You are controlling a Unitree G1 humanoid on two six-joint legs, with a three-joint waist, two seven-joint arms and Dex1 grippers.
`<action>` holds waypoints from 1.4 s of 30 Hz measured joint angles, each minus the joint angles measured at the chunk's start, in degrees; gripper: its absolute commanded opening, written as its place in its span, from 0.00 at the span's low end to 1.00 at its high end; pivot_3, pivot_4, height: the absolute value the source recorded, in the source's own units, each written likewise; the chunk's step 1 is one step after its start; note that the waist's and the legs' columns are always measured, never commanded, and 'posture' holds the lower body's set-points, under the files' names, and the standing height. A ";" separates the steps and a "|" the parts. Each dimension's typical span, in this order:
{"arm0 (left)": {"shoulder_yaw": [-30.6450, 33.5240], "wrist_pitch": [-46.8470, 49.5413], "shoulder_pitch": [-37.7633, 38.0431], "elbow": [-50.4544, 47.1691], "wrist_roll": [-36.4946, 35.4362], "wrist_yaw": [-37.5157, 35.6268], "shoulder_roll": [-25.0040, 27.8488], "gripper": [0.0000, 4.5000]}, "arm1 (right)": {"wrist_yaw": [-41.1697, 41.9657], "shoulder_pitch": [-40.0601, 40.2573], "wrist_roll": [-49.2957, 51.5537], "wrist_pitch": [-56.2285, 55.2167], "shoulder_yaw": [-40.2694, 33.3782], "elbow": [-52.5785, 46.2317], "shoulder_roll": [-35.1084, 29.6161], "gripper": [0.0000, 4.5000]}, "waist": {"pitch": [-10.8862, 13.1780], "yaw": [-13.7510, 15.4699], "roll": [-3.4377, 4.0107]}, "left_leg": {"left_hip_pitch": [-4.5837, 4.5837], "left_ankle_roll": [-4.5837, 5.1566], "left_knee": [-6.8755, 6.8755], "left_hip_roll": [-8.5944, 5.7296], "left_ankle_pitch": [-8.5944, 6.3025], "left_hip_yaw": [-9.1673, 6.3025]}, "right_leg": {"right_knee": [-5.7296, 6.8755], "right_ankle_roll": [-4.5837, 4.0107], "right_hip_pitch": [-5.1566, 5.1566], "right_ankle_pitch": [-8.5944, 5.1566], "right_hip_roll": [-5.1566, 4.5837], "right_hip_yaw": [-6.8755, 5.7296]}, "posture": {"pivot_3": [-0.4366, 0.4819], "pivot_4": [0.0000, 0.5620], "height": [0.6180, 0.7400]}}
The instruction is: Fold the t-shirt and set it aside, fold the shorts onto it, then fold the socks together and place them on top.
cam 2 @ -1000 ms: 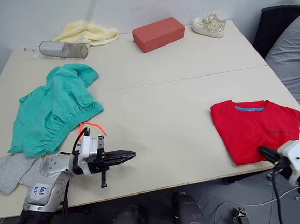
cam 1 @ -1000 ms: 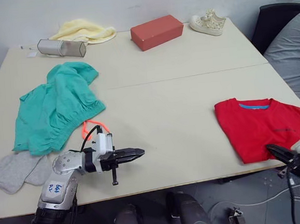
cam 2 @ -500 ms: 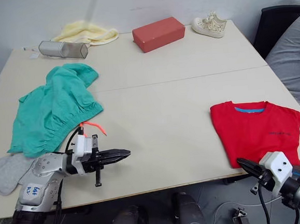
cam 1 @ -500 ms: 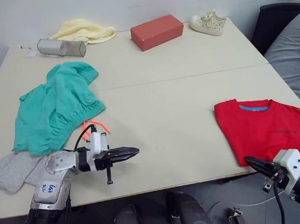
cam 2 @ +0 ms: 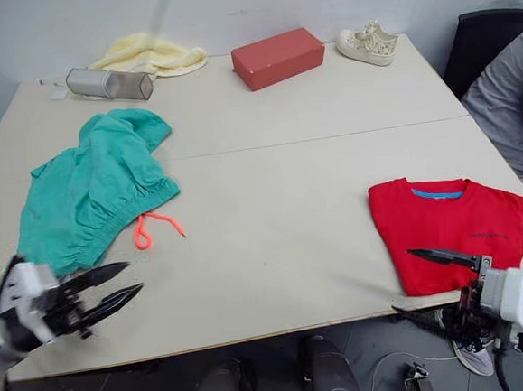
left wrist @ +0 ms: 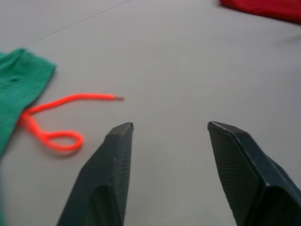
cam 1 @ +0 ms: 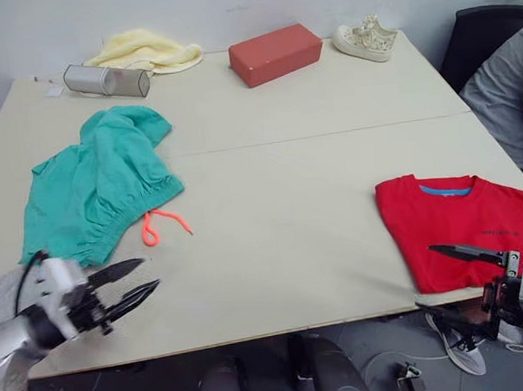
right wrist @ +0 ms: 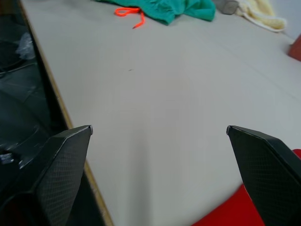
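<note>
Pulling back toward the near left corner of the table (cam 1: 264, 114), the left gripper (cam 1: 128, 286) had left the spot in front of the orange drawstring (cam 1: 160, 227) where it hovered a second before, its jaws now spread where they had been nearly closed. The right gripper (cam 1: 445, 277) had also opened wide at the near right edge, just beside the folded t-shirt (cam 1: 454, 228), which lay flat and untouched. The shorts (cam 1: 98, 186) still sprawled crumpled on the left, well apart from the shirt. I could not make out the socks. To me the shirt step looked finished, and neither arm was moving toward the shorts.
</note>
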 measured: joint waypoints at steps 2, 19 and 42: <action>4.76 -1.05 5.11 0.98 -0.04 0.30 -1.75 0.97 | 1.41 -0.14 0.37 0.01 0.22 1.69 -0.05 1.00 | 0.01 -0.07 -0.01 | 0.02 -0.05 0.01 0.01 -0.08 0.02 | -0.03 -0.07 0.00 -0.05 -0.01 0.00 | 0.48 0.27 1.00; 15.21 -7.46 14.21 8.98 -1.86 -0.91 -6.94 0.99 | -0.57 -8.16 -1.91 0.11 7.19 7.24 0.94 1.00 | 0.38 -0.22 0.03 | -0.06 -0.31 0.00 0.34 -0.66 -0.81 | -1.75 -0.48 0.76 0.12 0.89 -0.01 | 0.48 0.27 1.00; 8.69 -6.02 5.29 6.81 -1.53 0.14 -2.10 0.99 | -11.11 -11.93 -0.97 9.68 11.34 -1.17 2.75 1.00 | 0.84 1.32 0.81 | -0.03 -0.80 0.29 0.11 -0.28 -3.19 | -1.18 -0.78 1.82 -0.70 0.33 -2.32 | 0.48 0.27 1.00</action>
